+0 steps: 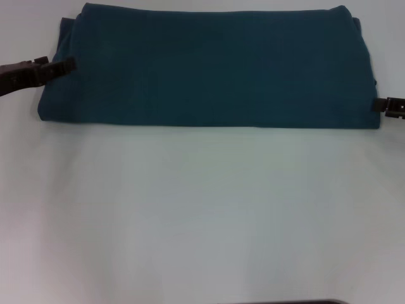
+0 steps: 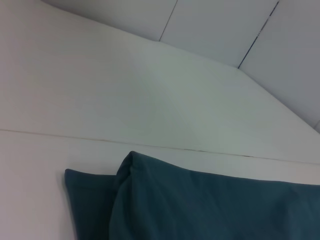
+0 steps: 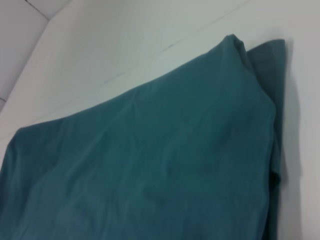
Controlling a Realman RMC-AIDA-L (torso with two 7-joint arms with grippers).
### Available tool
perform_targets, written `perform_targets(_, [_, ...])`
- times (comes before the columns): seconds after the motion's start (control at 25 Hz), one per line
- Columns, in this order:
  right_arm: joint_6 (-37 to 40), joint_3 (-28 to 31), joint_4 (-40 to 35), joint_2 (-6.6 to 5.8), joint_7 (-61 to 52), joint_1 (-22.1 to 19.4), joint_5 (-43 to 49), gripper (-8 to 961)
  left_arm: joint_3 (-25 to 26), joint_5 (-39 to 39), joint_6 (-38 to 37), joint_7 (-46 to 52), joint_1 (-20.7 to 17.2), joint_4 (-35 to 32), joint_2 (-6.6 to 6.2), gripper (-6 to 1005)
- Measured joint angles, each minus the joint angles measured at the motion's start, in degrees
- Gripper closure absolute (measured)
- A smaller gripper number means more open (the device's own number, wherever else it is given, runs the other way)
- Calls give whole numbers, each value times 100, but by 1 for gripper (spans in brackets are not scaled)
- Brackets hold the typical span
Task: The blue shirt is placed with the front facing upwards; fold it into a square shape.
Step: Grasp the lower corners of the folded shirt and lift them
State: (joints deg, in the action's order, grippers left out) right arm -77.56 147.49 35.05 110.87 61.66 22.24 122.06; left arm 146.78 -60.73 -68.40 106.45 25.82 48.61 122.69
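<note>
The blue shirt [image 1: 209, 66] lies folded into a wide band across the far part of the white table, plain side up with no lettering showing. Its folded corner also fills the lower part of the left wrist view [image 2: 200, 205] and most of the right wrist view [image 3: 150, 160]. My left gripper [image 1: 63, 65] reaches in from the left, its dark tips over the shirt's left edge. At the shirt's right edge, near the lower corner, sits my right gripper [image 1: 387, 105], just beside the cloth.
Bare white table [image 1: 202, 215] stretches from the shirt's near edge toward me. A seam in the tabletop [image 2: 150, 145] runs behind the shirt. A dark strip [image 1: 285, 302] shows at the bottom edge of the head view.
</note>
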Motion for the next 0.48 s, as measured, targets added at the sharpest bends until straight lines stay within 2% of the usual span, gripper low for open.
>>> perform_targets(0.24, [135, -2, -29, 96, 39, 83, 136, 346, 0, 0, -37, -2, 3, 24, 0, 291])
perform_targets(0.48, [183, -2, -59, 112, 56, 107, 137, 346, -2, 0, -48, -3, -2, 23, -3, 292])
